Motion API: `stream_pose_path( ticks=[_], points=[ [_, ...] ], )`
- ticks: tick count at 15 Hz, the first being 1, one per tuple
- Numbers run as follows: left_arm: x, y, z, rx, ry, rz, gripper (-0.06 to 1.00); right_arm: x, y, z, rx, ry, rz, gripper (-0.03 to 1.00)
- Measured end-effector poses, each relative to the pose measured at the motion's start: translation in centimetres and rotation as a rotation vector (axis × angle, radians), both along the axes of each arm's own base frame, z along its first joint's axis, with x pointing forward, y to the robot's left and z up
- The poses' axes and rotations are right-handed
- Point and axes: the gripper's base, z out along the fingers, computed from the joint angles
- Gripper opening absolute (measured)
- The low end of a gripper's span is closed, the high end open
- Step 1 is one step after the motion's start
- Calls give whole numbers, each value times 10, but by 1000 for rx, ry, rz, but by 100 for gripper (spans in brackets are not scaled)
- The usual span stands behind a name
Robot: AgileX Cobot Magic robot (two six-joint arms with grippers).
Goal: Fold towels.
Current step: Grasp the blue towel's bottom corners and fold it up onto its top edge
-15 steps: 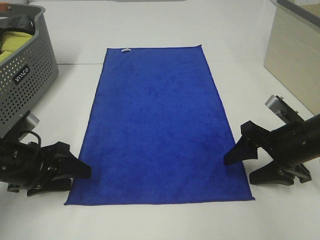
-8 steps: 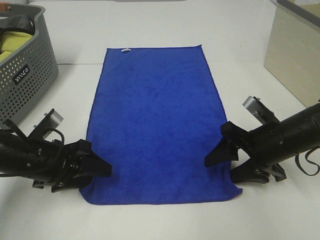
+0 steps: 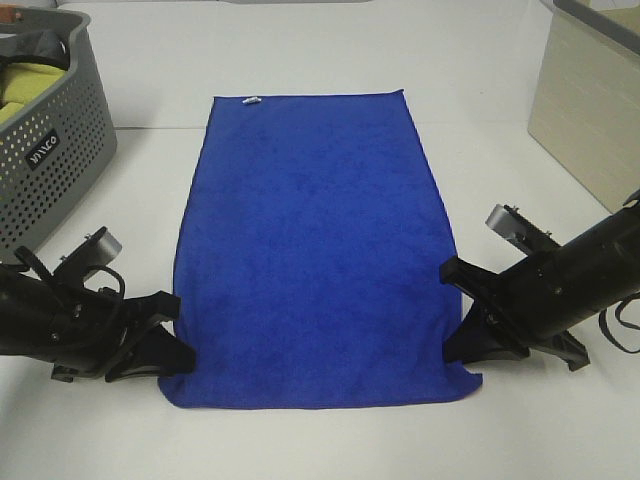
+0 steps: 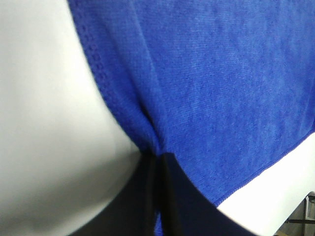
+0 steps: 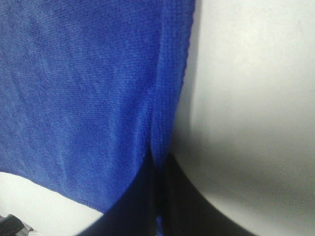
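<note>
Both grippers stand closer in than a second ago: then they flanked the near corners with jaws wide, and now the left gripper (image 3: 168, 335) and right gripper (image 3: 462, 312) are each clenched on a long edge of the towel (image 3: 315, 250), just up from those corners. Its near end is now narrower, with the hems pulled slightly inward. Both wrist views show blue cloth puckering into closed jaws. The towel lies lengthwise on the table (image 3: 300, 50) in a single layer, with its tag (image 3: 251, 100) at the far end. By my reading, only the grasp is done and no fold exists yet. Lifting the near end, carrying it over to the far hem and any further halving all remain.
</note>
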Motion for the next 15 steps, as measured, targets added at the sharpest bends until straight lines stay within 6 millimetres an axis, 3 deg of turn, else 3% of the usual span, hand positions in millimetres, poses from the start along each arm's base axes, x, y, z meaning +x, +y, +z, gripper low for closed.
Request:
stream_pose_path(
  ticks=[3, 6, 10, 12, 15],
  points=[
    [-8, 3, 9, 26, -23, -25, 1, -7, -1, 6, -11, -6, 14, 0],
    [-28, 6, 21, 23, -20, -16, 1, -35, -8, 10, -49, 3, 20, 0],
    [-67, 13, 20, 31, 50, -23, 1, -78, -13, 12, -65, 50, 20, 0],
    [-79, 13, 22, 12, 64, -43, 1, -82, -13, 17, -59, 35, 19, 0],
    [-75, 10, 25, -22, 51, -51, 1, -76, -13, 30, -50, -38, 18, 0]
  ],
)
